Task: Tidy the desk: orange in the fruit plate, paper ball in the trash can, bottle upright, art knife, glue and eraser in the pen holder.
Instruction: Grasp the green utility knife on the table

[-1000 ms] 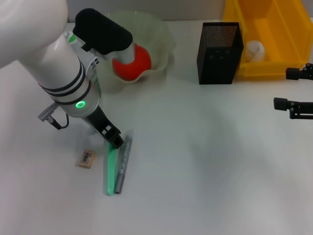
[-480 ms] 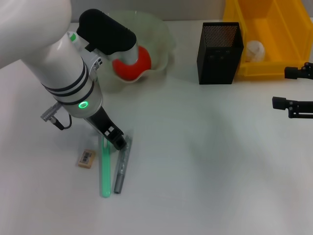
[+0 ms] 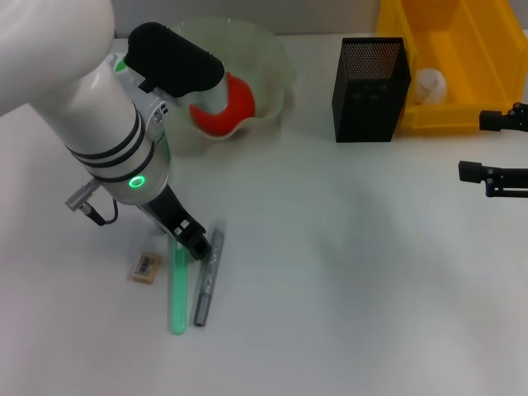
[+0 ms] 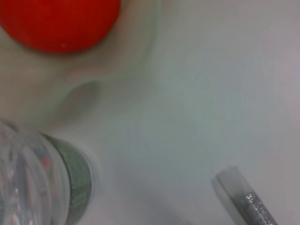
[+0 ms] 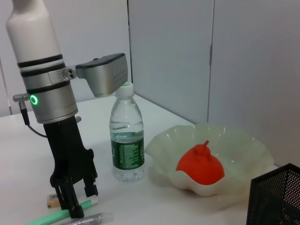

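The green stick is straddled at its upper end by the parted left gripper (image 3: pixel 191 244) on the desk (image 3: pixel 346 272), the eraser (image 3: pixel 145 267) lying just beside, left of it.

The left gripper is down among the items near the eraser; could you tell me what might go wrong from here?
1. The left gripper stands open over the green stick, with the grey art knife just outside the fingers; closing may nudge one away.
2. The upright bottle stands close behind the left arm; a swing could topple it.
3. The eraser lies just beside the fingers and could be pushed aside.
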